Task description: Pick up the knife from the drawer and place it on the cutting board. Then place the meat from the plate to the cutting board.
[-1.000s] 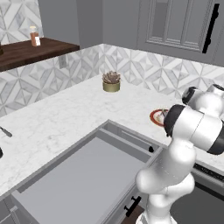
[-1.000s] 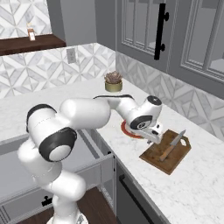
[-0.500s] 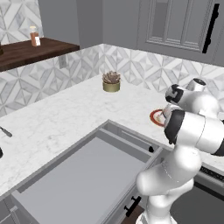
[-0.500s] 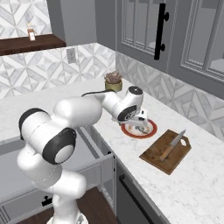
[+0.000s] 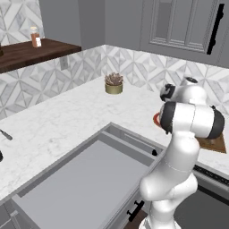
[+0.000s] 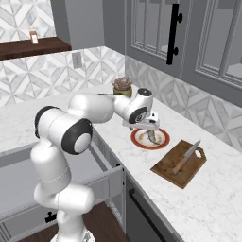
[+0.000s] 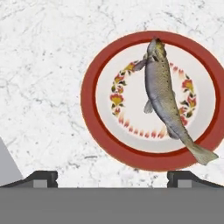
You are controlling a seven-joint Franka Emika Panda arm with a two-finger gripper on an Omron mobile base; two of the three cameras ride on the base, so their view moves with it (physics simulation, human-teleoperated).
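None of our task looks done yet: the knife [image 6: 185, 158] lies on the board [image 6: 170, 168], and our claw [image 6: 152, 133], open and empty, hangs above the meat [image 7: 164, 94] on the plate [image 7: 89, 114], awaiting transfer to the board.

Kitchen; marble counter [image 6: 198, 198], tiled backsplash [image 5: 40, 76], grey cabinets [image 6: 208, 42].

A small potted succulent [image 5: 113, 83] stands on the white marble counter [image 5: 67, 118] near the patterned tile backsplash [image 6: 99, 66]. A dark wooden shelf [image 5: 27, 51] on the wall carries a small bottle [image 5: 35, 37]. An outlet [image 6: 76, 60] sits in the tiles. Grey upper cabinets [image 6: 156, 33] with a black handle [image 6: 173, 32] hang above.
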